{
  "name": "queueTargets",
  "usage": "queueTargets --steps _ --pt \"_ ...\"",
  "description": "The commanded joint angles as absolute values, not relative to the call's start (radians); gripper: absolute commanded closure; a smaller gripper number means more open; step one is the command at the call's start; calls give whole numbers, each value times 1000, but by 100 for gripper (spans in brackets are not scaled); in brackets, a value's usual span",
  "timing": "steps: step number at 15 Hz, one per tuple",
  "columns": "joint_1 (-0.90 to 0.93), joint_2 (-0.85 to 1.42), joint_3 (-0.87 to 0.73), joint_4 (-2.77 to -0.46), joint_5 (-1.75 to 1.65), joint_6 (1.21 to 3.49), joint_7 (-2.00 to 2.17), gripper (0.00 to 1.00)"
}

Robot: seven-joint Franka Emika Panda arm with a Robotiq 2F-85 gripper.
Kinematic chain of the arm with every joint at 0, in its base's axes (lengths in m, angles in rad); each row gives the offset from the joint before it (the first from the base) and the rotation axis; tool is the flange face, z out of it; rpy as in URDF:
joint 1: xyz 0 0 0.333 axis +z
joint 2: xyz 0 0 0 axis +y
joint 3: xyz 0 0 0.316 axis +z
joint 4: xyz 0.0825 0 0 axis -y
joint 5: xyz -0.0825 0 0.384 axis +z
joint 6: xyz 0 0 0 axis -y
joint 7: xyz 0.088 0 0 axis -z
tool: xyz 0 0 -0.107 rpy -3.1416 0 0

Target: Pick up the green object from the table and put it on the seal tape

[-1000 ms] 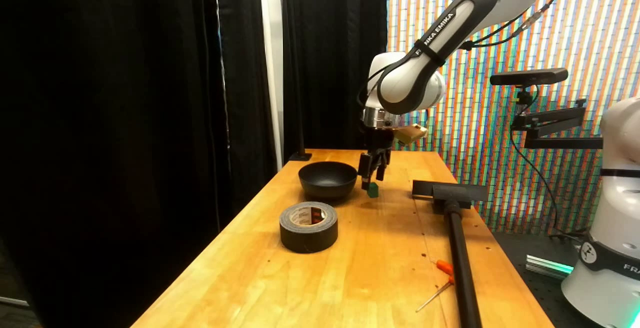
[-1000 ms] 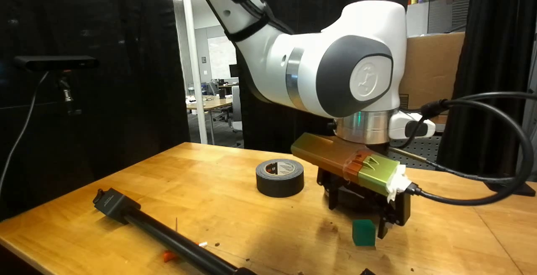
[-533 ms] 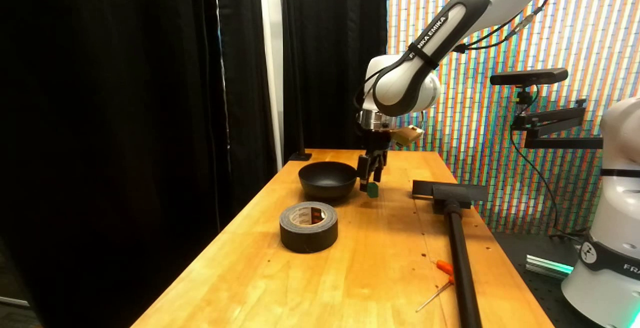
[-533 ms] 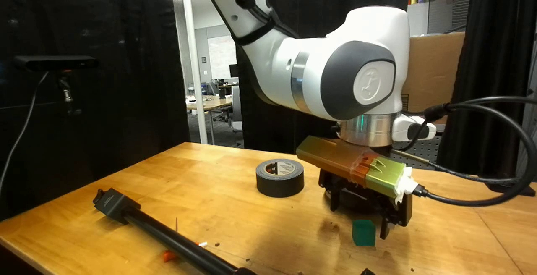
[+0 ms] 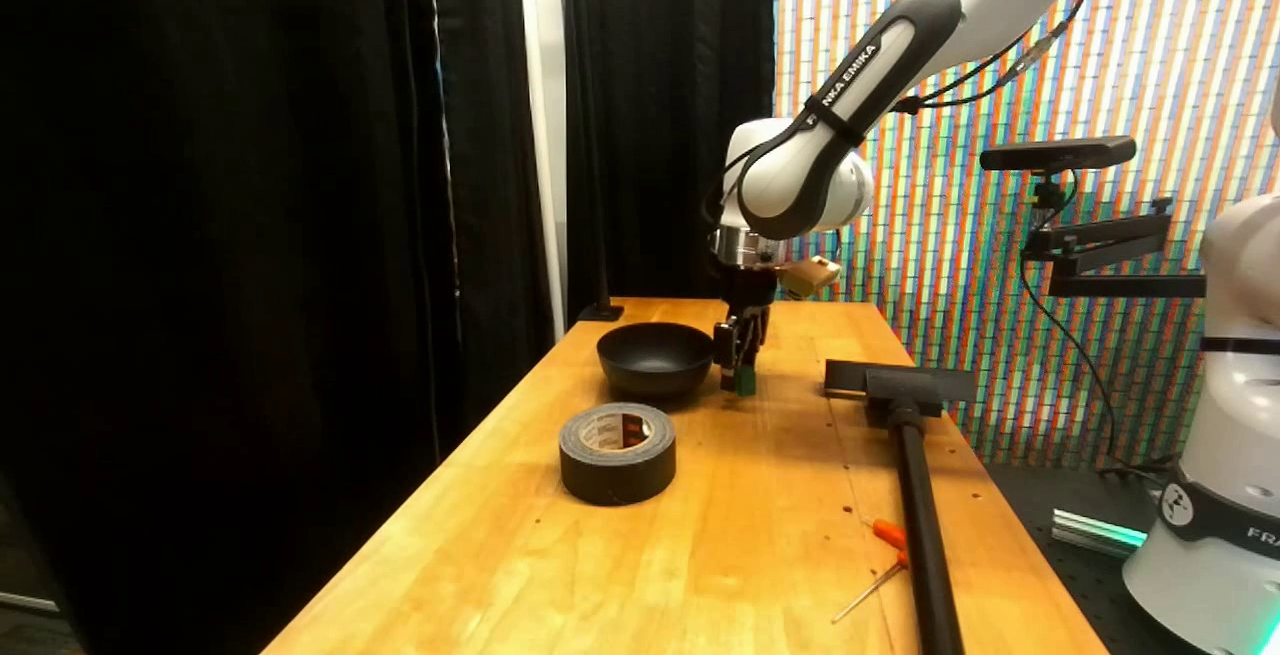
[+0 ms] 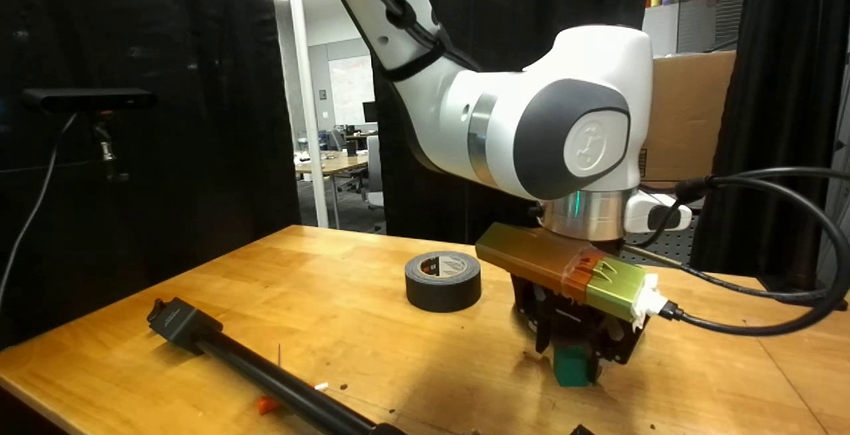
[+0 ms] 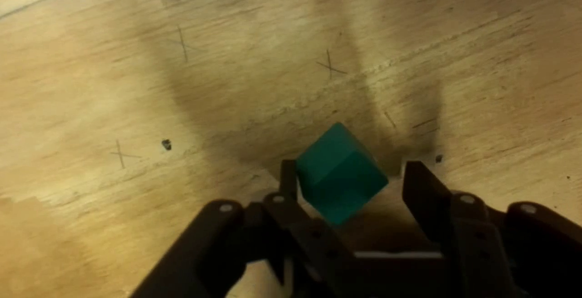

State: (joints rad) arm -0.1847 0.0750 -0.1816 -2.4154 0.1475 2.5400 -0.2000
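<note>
The green object (image 7: 338, 177) is a small cube on the wooden table. It shows in both exterior views (image 5: 746, 381) (image 6: 571, 367). My gripper (image 7: 350, 164) is low over the table with its two fingers on either side of the cube. The left finger in the wrist view touches or nearly touches a corner of the cube; a gap shows between the cube and the right finger. The gripper also shows in both exterior views (image 5: 738, 367) (image 6: 568, 362). The seal tape (image 5: 618, 475) is a thick dark roll lying flat, apart from the gripper; it also shows in an exterior view (image 6: 443, 294).
A black bowl (image 5: 655, 360) stands close beside the gripper, behind the tape roll. A black pole with a flat head (image 5: 915, 495) lies along the table's far side from the tape. An orange-handled screwdriver (image 5: 888, 533) lies by the pole.
My gripper has come down around the cube, and its fingers have drawn closer together. The cube has shifted very slightly in an exterior view. The tape and bowl have not moved.
</note>
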Motion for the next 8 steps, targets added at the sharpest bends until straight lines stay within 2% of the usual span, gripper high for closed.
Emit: queueTargets --steps 1,5,8 --pt "-195 86 -173 -2394 181 2536 -235 65" --pt "-194 84 -171 -2397 180 2536 -234 95" --pt "-192 80 -170 -2400 176 2537 -229 93"
